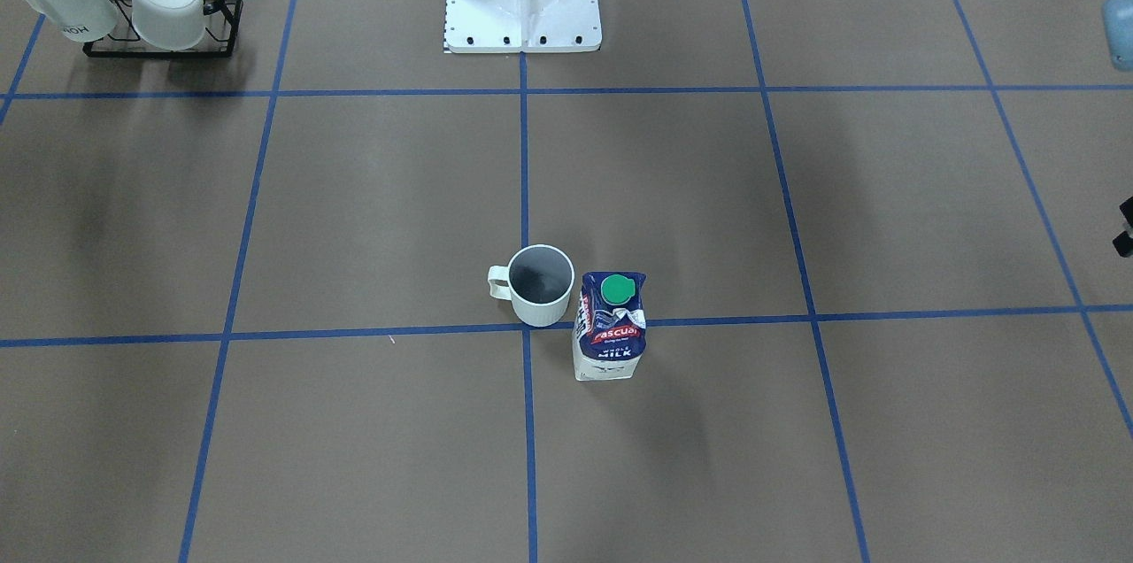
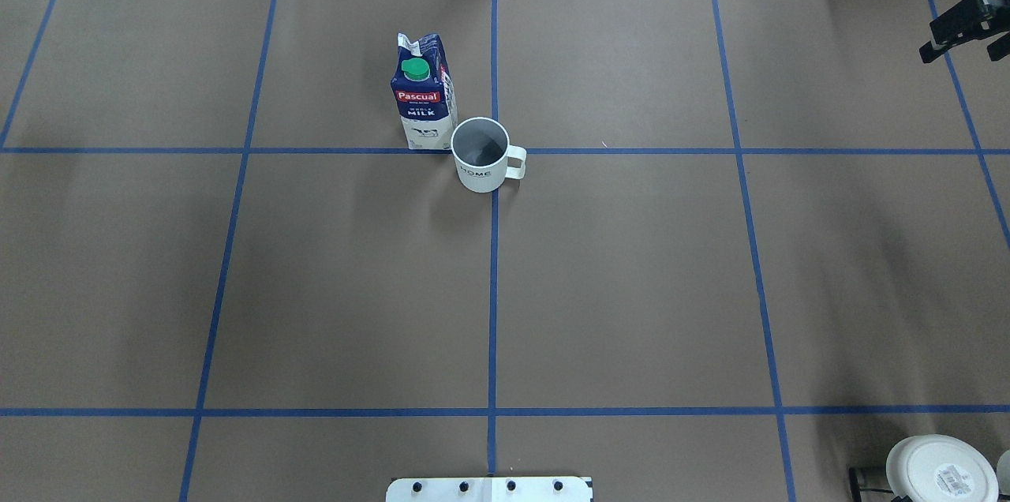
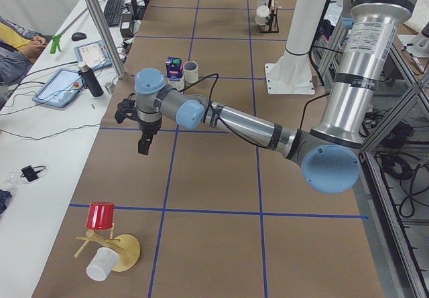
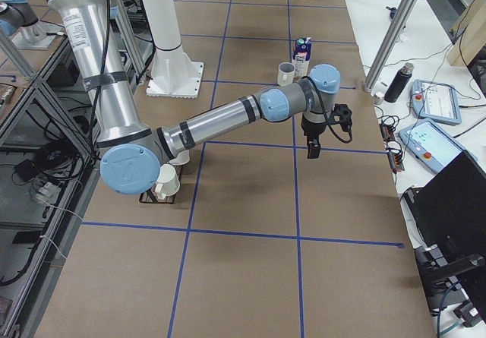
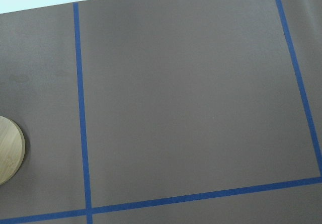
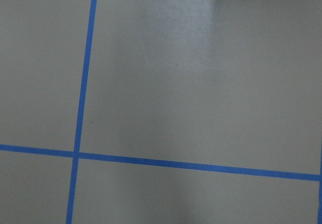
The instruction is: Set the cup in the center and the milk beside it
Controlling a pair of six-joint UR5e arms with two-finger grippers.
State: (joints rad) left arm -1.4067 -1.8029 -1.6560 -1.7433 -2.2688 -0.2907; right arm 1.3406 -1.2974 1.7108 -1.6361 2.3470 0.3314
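Standing beside cup [image 1: 541,284], milk [image 1: 611,328]; mug rack [image 1: 164,45] apart; left gripper [image 3: 143,142], right gripper [image 4: 311,150] open.

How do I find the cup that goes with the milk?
From the white robot base, follow the middle blue tape line to its second crossing. The cup stands there upright, next to the taller milk carton. Its inside is dark grey, while the other mugs lie tipped in a black rack.
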